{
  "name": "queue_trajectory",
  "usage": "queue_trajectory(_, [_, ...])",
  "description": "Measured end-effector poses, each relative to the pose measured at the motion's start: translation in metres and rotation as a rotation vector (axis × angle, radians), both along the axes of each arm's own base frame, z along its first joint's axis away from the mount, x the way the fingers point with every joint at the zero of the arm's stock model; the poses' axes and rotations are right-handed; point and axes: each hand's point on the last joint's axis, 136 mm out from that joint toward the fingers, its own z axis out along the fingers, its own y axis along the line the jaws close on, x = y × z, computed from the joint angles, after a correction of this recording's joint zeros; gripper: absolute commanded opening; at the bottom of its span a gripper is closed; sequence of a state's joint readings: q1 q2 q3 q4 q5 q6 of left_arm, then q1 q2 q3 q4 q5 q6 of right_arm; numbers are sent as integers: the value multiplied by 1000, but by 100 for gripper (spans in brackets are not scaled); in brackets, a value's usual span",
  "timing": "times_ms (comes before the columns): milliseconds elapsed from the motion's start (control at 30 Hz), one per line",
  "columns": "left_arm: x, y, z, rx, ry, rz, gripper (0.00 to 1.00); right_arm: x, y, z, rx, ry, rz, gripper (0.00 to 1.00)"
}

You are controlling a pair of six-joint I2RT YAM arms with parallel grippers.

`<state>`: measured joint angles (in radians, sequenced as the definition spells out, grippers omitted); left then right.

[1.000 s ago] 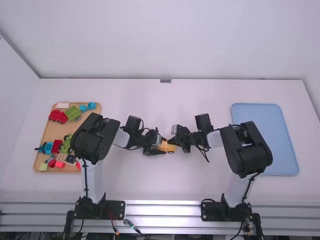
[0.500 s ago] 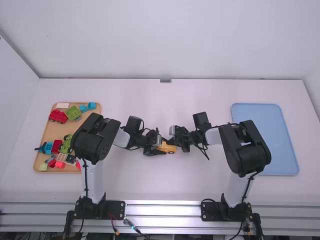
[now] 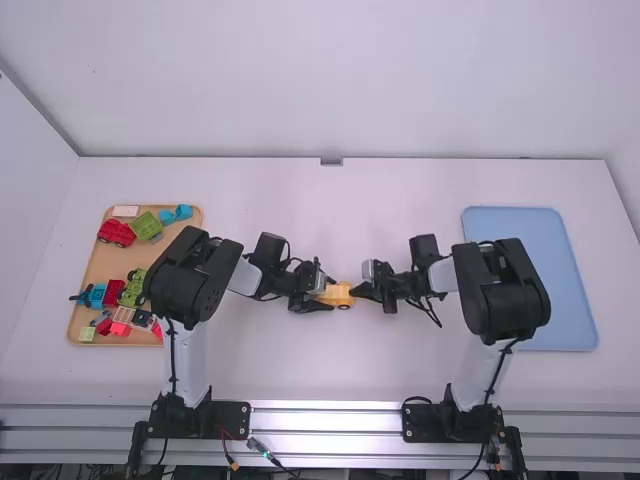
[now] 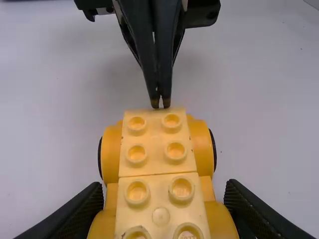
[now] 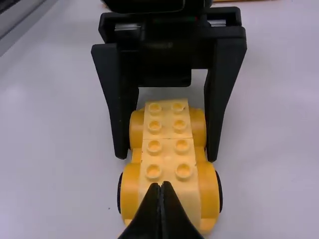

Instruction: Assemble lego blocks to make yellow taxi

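Note:
The yellow car (image 3: 342, 295) lies between the two grippers near the table's middle. My left gripper (image 3: 326, 290) is shut on its sides from the left, and my right gripper (image 3: 355, 293) is by its right end. In the left wrist view, the fingers of the left gripper (image 4: 163, 194) flank the yellow car (image 4: 158, 164), whose two pale studded bricks (image 4: 160, 215) meet end to end along its top. In the right wrist view, the right gripper (image 5: 160, 185) has its tips together in front of the car (image 5: 167, 149), holding nothing.
A wooden tray (image 3: 88, 282) at the left holds red, green, blue and other toy pieces, partly under the left arm. A blue tray (image 3: 520, 225) lies at the right, partly behind the right arm.
Since half a second ago my right gripper has drawn back to the right, exposing more of the car's right end. Before that it shifted slightly left. The left arm looks almost unmoved.

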<state>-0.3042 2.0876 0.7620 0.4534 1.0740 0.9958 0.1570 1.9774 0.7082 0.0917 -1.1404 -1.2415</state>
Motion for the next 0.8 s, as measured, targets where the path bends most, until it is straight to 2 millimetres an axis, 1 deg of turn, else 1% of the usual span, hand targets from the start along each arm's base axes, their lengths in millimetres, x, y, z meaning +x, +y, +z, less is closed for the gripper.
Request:
queue_trajectory(200, [0,0,0,1,1,1,19,2,0,4,25,-29,1,0])
queue_trajectory(267, [0,0,0,1,1,0,20,1,0,9,47,-26,3,0])
queue_trajectory(300, [-1,0,0,1,4,0,20,1,-3,17,70,-33,-2,1])
queue_trajectory(333, [-1,0,0,1,4,-1,21,2,-5,26,93,-46,-9,18])
queue_trajectory(367, [-1,0,0,1,5,-1,20,6,-9,37,114,-63,-21,31])
queue_trajectory(400, [-1,0,-1,1,7,-1,20,11,-13,50,134,-90,-37,57])
queue_trajectory(433, [-1,0,0,0,9,-2,21,18,-18,63,149,-120,-58,99])
queue_trajectory(500, [-1,0,0,0,9,-2,22,28,-28,86,147,-138,-113,99])
queue_trajectory(567, [-1,0,0,0,9,-2,22,33,-32,95,129,-128,-153,99])
queue_trajectory(633, [-2,0,0,0,9,-2,31,38,-35,101,95,-96,-208,99])
queue_trajectory(667, [-1,0,0,0,8,-2,38,42,-37,102,71,-62,-249,99])
queue_trajectory(767, [0,0,0,-1,-1,-1,46,48,-40,97,25,3,-321,99])
queue_trajectory(800, [2,0,0,1,-10,2,60,49,-40,95,11,24,-339,99])
